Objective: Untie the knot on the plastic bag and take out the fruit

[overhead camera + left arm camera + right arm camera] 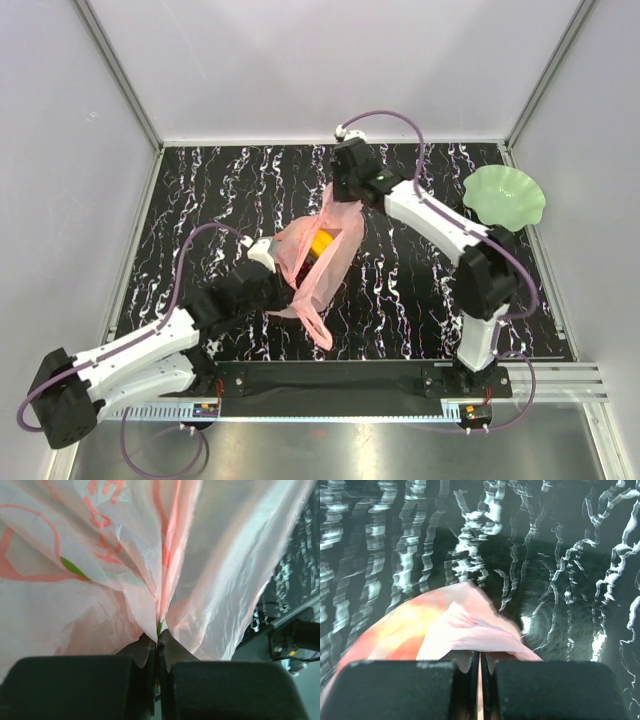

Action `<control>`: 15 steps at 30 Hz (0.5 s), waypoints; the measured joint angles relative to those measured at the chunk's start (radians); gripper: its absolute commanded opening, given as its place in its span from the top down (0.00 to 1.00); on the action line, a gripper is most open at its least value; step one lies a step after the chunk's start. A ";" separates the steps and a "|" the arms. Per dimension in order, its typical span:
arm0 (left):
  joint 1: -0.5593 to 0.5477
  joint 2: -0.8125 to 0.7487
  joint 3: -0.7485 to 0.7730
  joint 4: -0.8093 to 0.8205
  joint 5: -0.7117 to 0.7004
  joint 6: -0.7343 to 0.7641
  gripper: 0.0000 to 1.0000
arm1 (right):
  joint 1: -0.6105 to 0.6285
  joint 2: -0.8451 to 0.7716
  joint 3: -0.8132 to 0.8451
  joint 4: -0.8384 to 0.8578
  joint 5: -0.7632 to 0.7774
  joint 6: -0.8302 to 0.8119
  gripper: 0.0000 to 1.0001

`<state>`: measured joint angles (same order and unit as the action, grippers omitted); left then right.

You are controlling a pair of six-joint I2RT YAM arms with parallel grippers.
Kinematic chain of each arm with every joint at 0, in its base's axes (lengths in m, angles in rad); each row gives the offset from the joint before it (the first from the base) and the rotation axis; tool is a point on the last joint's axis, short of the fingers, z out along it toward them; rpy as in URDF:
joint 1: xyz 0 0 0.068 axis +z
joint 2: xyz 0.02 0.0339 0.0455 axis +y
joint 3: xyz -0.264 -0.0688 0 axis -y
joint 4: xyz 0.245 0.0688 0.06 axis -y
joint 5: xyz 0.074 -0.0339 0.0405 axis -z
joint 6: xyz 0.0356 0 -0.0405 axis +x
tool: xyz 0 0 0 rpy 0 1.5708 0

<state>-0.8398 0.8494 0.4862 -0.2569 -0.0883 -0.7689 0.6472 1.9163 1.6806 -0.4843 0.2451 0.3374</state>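
Plastic bag [318, 262] pinched between two tools.
Left tool [159, 639] and right tool [480, 656] each clamp its film; a gentle, even pull apart should avoid tearing.

Bright, even light is filling the top view, casting only soft shadows. In the left wrist view, light is glowing through the plastic bag [100, 555]. In the right wrist view, the table [560, 580] is smearing toward 12 o'clock and glaring at 4 o'clock.

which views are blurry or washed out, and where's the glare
Top external: sharp, evenly lit. Left wrist: the plastic bag fills the frame, bright and washed out. Right wrist: bag edge soft and overexposed, glare patches on the glossy table.
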 measured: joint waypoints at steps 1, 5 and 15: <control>-0.002 0.013 0.003 -0.005 -0.004 0.005 1.00 | -0.005 -0.027 -0.010 -0.002 -0.031 -0.006 0.99; -0.003 0.078 0.039 -0.013 -0.032 0.031 1.00 | -0.013 -0.191 -0.059 0.009 -0.192 -0.024 0.93; 0.002 0.241 0.223 -0.013 -0.105 0.143 1.00 | 0.074 -0.474 -0.256 -0.001 -0.366 -0.072 0.77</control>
<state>-0.8379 1.0904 0.7090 -0.2699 -0.1928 -0.6258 0.7216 1.4422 1.4246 -0.4854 -0.1207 0.2653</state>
